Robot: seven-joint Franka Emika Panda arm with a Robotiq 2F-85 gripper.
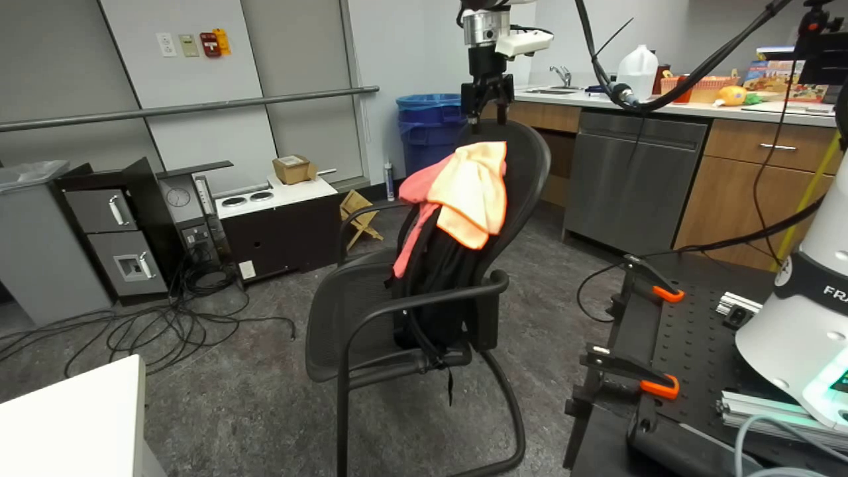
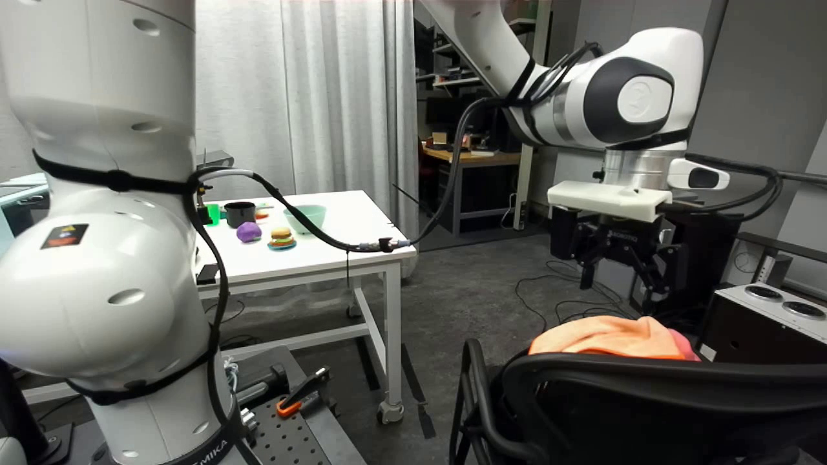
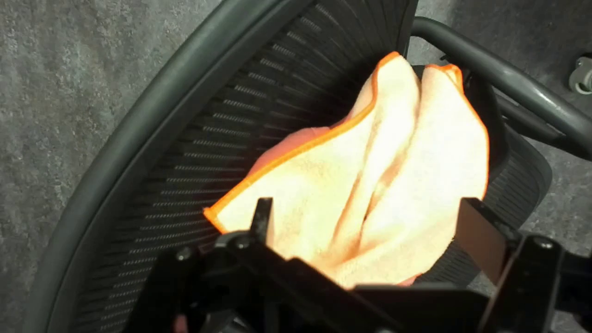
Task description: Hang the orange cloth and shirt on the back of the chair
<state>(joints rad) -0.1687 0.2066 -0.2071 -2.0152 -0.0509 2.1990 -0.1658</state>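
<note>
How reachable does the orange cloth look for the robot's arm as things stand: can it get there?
Probably yes. The open pincer hangs above the orange cloth, and the wrist view shows nothing between them. The chair's back stands right beside the cloth, so coming down may take some care.

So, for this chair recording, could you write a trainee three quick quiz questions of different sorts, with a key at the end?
1. Fill in the colour: on the chair, the orange cloth partly covers a ____ piece of fabric.
2. Pick one. The gripper is: A) shut on the orange cloth; B) open and apart from the orange cloth; C) shut and empty.
3. True or false: the orange cloth is draped over the top edge of the chair's back.

Key
1. Pink
2. B
3. False; it lies on the seat side of the back.
</note>
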